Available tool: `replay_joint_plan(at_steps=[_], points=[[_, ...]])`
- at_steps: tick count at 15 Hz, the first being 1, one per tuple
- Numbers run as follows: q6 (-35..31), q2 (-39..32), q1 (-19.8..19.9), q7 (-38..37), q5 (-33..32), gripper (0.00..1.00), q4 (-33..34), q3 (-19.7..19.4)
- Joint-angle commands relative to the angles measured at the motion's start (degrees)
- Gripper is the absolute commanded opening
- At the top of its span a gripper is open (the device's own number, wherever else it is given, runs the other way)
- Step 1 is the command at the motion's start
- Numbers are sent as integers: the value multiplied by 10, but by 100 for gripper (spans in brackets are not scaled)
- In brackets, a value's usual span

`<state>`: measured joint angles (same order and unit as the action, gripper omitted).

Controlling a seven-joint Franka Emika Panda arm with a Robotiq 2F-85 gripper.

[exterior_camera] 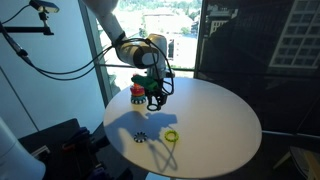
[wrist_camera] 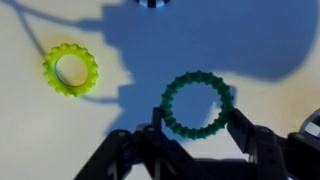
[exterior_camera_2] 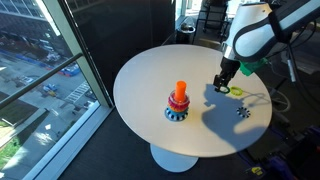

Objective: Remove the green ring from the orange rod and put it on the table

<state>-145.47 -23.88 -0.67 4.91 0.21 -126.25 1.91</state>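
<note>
Exterior view, arm entering from above: the large round white-topped table (exterior_camera: pixel 220 115) carries the short upright orange rod (exterior_camera: pixel 137 90) near its far edge. The Robotiq gripper (exterior_camera: pixel 153 100) hangs well apart from the rod, low over the tabletop. A black-and-white toothed ring (exterior_camera: pixel 141 137) and a bright yellow-green toothed ring (exterior_camera: pixel 171 135) lie flat nearer the front edge, apart from each other. The ring at the fingertips is too small to make out here.

Exterior view, window side: the orange rod (exterior_camera_2: pixel 180 90) stands near the table (exterior_camera_2: pixel 140 90) centre, with red and darker stacking rings (exterior_camera_2: pixel 178 107) around its base. The gripper (exterior_camera_2: pixel 222 86) is well apart from the rod and just beside the yellow-green ring (exterior_camera_2: pixel 237 91). The black-and-white ring (exterior_camera_2: pixel 242 112) lies nearby.

Wrist view: the small dark teal-green ring (wrist_camera: pixel 168 100) sits between the two fingers (wrist_camera: pixel 240 125), off the rod. The gripper (wrist_camera: pixel 197 112) is partly closed, jaws meeting the ring's outer edge on both sides. The ring is held over the arm's shadow on the table (wrist_camera: pixel 290 30), clear of the tabletop. The yellow-green ring (wrist_camera: pixel 52 68) lies clear to one side.
</note>
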Motion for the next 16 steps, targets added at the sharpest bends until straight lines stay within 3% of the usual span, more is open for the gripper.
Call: replay_joint_plan(at_steps=[1,7,8,9,10,12,16], points=[[-22,-12,-14,-25,-32,42,-1,-16],[-26,-27,-26,-35,-51,42,2,-23],[-25,-28,-26,-34,-51,66,2,-23],[-25,-29,-28,-34,-51,84,2,-23],[-24,-29,-28,-32,-49,93,2,-22],[-21,-27,-28,-29,-47,100,2,-20],[-10,-17,-25,-18,-38,100,1,-11]])
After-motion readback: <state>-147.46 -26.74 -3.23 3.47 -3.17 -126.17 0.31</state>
